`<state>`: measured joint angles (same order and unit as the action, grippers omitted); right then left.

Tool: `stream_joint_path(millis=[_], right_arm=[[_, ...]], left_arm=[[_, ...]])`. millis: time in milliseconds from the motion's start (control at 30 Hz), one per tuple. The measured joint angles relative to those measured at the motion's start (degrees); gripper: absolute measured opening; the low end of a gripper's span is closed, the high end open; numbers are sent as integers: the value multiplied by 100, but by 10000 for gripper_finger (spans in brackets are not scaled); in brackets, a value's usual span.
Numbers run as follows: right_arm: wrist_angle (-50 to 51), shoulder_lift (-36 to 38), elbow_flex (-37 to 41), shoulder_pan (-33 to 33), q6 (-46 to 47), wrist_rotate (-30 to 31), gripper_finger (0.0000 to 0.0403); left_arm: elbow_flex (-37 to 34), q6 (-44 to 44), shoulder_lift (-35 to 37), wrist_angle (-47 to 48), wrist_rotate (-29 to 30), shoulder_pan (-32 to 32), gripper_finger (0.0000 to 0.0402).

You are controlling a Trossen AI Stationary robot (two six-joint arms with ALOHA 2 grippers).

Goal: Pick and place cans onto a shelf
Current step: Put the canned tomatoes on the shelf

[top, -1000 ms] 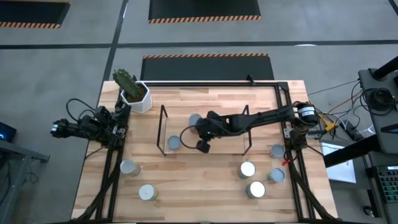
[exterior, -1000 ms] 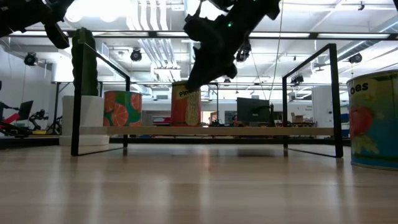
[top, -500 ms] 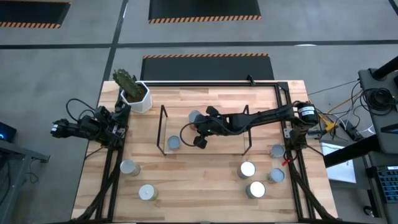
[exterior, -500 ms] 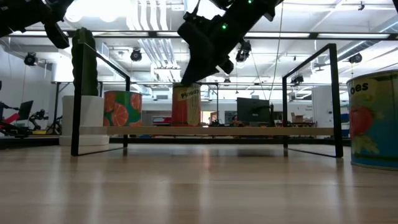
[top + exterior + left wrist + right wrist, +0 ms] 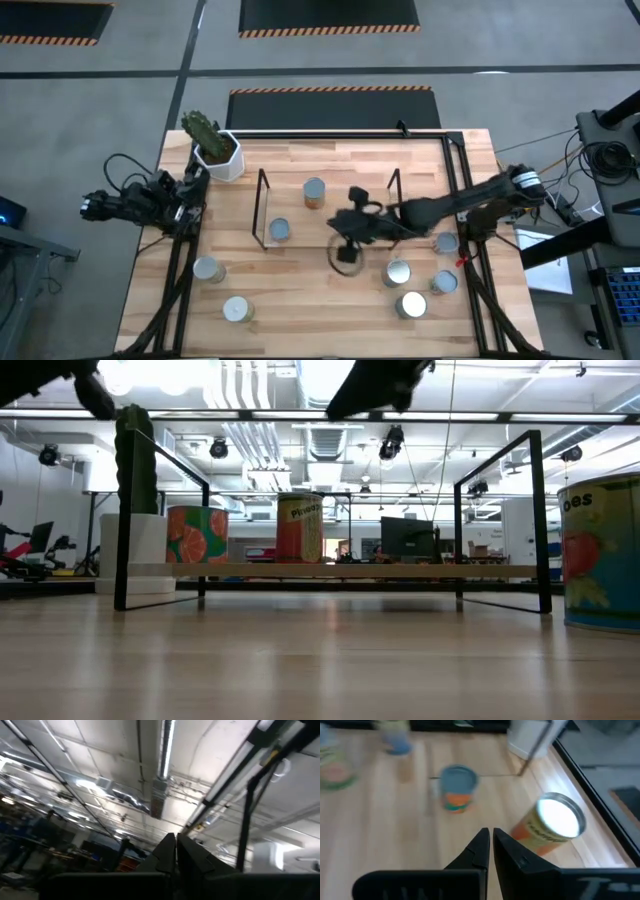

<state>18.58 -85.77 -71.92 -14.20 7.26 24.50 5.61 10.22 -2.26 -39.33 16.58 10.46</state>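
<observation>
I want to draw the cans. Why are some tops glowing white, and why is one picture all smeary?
High view: ceiling lights glare off two cans at the right, whitening their tops. Right wrist view: one can's top glows too; the cans farther off look blurred.

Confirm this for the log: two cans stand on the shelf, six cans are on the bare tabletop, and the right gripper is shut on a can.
Not quite. The right gripper is shut but holds nothing; the high view shows it empty above the shelf. Two cans do stand on the shelf, six on the tabletop.
</observation>
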Motion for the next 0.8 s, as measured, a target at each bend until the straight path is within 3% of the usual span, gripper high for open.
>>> stream_joint_path(millis=[133, 300, 500, 667, 800], right_arm=[[-391, 459, 445, -484, -430, 90, 12], [-1275, 1121, 1171, -901, -1014, 126, 12], [-1891, 1931, 2013, -1018, -1429, 125, 12], [-1985, 2475, 2377, -1018, -1372, 121, 12], [-1386, 2826, 2408, -1064, -511, 70, 12]], left_arm=[[313, 239, -639, -43, -736, 2, 0], [751, 535, -1935, -179, -692, 4, 0], [1748, 766, -3702, -198, -674, 132, 0], [2951, 729, -4720, 908, -678, 333, 0], [3837, 672, -5324, 2103, -670, 459, 0]])
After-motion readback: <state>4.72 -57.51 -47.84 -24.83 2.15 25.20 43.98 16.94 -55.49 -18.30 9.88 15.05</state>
